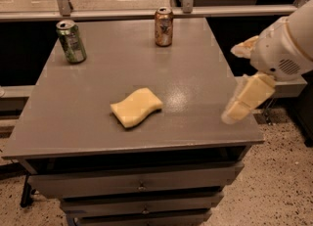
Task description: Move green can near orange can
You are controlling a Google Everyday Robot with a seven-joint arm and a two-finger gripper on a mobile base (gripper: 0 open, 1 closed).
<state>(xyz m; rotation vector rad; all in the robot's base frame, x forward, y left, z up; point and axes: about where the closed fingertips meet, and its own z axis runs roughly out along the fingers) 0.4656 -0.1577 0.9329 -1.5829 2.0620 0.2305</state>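
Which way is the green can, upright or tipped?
Upright: the green can stands, silver top up. The gripper hangs right of the table.

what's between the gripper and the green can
Only bare tabletop, in the camera view. The sponge lies nearer the front, off the line from the gripper at the right edge to the green can.

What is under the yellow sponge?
Only the grey table shows around the yellow sponge; the patch beneath it is covered. The open gripper hovers beside the table's right edge.
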